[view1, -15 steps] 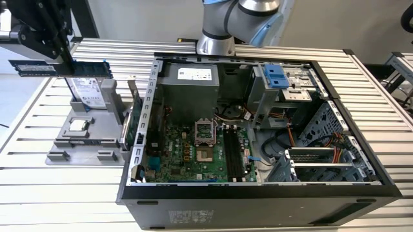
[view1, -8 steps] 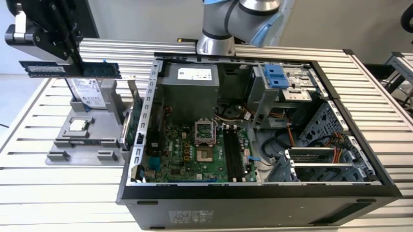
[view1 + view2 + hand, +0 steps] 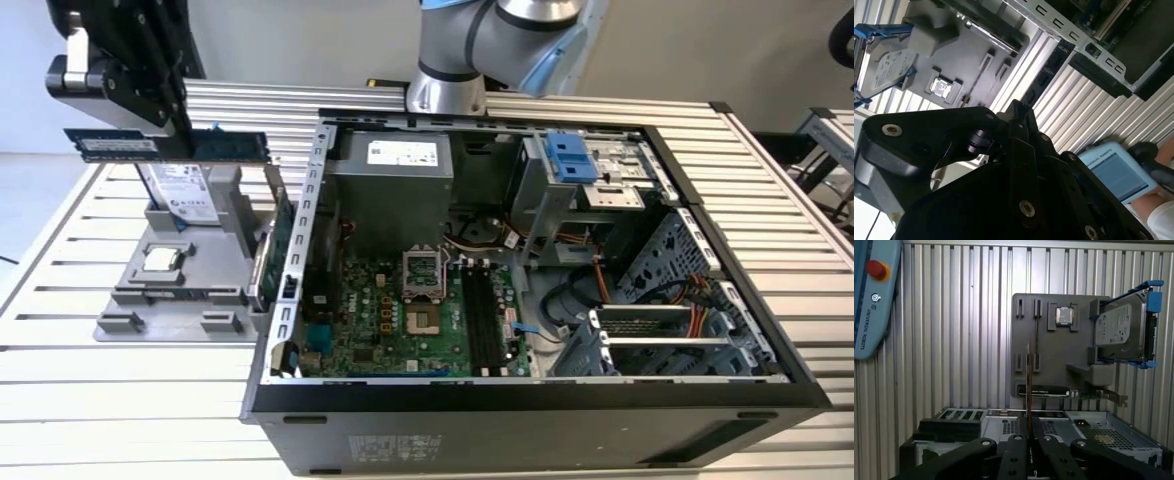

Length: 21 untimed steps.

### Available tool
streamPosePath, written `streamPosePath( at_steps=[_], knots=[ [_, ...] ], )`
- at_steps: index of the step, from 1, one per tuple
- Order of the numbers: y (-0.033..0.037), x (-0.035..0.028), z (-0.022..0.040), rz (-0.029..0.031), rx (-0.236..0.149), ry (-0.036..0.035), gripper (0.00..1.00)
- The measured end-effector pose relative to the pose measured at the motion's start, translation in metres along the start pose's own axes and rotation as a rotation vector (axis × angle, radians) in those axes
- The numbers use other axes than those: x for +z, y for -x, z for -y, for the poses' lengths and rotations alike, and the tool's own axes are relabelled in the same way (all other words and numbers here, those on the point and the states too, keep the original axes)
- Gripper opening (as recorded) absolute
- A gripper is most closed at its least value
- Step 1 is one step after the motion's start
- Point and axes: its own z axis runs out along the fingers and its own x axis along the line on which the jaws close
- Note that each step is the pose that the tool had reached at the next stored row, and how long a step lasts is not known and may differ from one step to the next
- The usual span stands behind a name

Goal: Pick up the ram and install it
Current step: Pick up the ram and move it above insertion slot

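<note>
The pincer (image 3: 178, 128) grips the ram (image 3: 120, 147) near mid-length above the tray (image 3: 200, 292) — light, stiff, yet fragile, I'd judge, so hold its long edge, not chips or contacts.

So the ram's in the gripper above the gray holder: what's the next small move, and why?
Probably carry it toward the exterior view's right, over the open computer case: the gripper holds the ram above the gray holder, and the motherboard's memory slots lie inside it.
</note>
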Motion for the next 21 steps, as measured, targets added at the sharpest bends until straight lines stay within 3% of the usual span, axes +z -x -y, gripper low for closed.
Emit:
streamPosePath(
  at_steps=[21],
  knots=[
    [-0.0003, 0.0032, 0.0486, 0.0, 0.0, 0.0, 0.0]
  ],
)
